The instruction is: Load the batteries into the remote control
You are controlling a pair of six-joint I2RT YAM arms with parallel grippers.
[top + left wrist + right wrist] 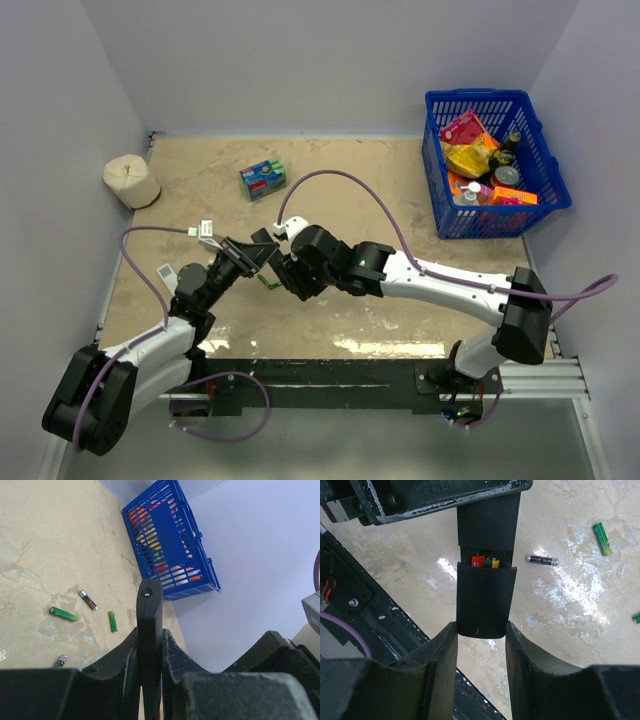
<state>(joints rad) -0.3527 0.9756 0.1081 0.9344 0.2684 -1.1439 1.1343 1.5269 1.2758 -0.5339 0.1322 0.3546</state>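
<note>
Nearly done, by the look of it: two batteries [484,561] sit side by side in the open bay of the remote control [149,612]. The back cover [485,597] is only partway on, w/ a strip of the bay showing above it. Left to do, I'd judge: slide the cover fully shut.

Going left to right: a paper roll [132,181] stands at the far left of the table [180,150]. The L gripper [248,256], left of centre, is clamped tight on the remote and holds it up off the table, edge-on btwn its fingers. The R gripper [481,626] meets it from the right, jaws about half closed and pinching the cover's sides at its free end. Spare cells [543,559] lie loose on the table near both grippers: two dark, at least two green. A blue basket [480,95] of packets sits at the far right.

The remote is a slim matte black bar w/ a rounded end. Of the loaded cells, one shows red, the other yellow and black.
</note>
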